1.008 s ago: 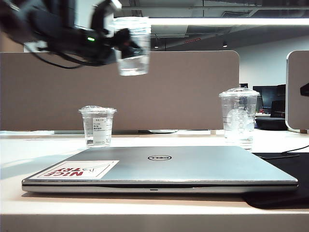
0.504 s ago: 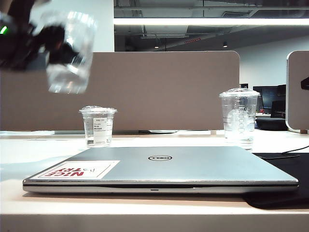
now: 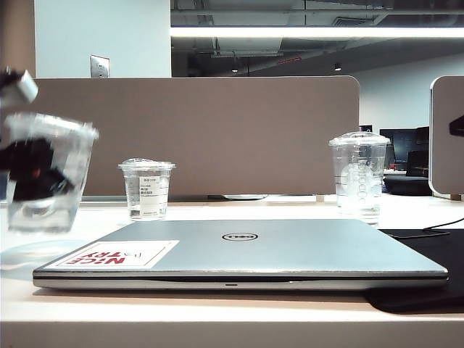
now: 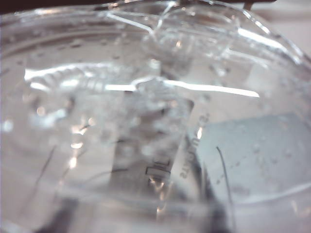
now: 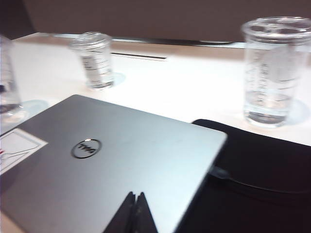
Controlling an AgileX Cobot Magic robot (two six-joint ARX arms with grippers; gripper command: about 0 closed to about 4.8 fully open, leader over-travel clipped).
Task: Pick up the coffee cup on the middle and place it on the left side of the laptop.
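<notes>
Exterior view shows the left gripper [image 3: 32,174] gripping the coffee cup [image 3: 45,174] tilted near the table's [image 3: 217,312] left edge, risking a tip-over on release; the right gripper [image 5: 135,213], jaws closed, hovers at the far right edge of the view.

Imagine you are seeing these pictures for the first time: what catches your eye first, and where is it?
The coffee cup, gripped in the left gripper, hangs blurred at the far left beside the laptop. The closed silver laptop fills the table's front, a red-and-white sticker at its left corner. The right gripper hovers shut at the far right edge of the view.
</notes>
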